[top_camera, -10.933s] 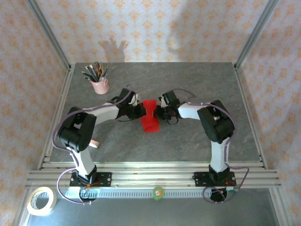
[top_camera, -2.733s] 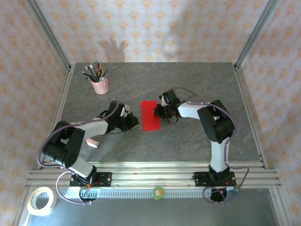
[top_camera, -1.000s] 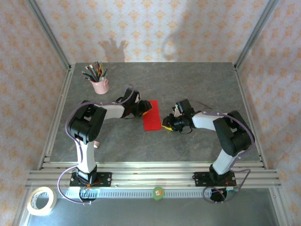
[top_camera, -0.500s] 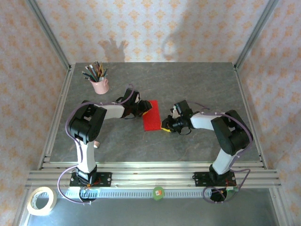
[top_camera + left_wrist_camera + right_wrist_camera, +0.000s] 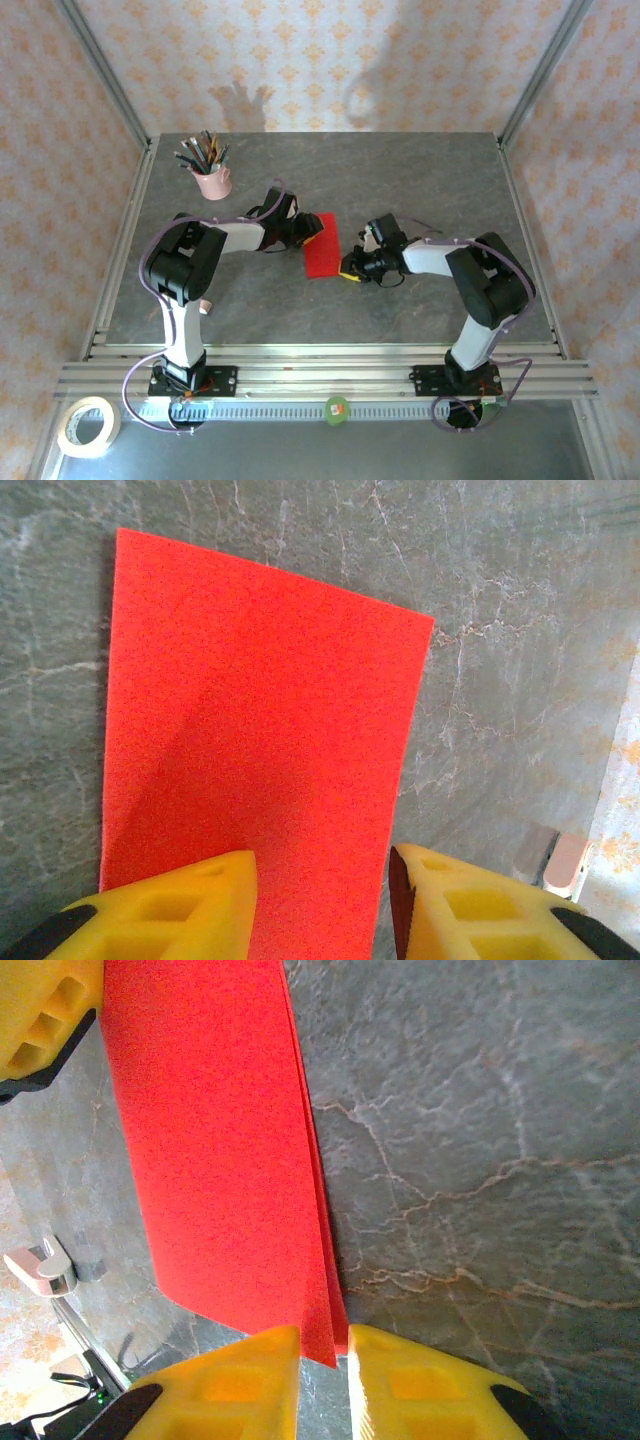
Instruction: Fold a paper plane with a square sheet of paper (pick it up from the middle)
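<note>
left tool (image 5: 322, 880): partly open, sitting over the far part of the folded red paper (image 5: 260, 710), flat on the worktop (image 5: 520, 630)
right tool (image 5: 323, 1345): narrow gap, paper's corner inside, can't tell if pinched

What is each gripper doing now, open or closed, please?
Left gripper: open, over the red paper.
Right gripper: almost closed around its corner; grip cannot be told.

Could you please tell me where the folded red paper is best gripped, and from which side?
The paper lies flat, but along its right long edge the two layers gape slightly. Probably pinch the near right corner from the right, where the right claw straddles it.
</note>
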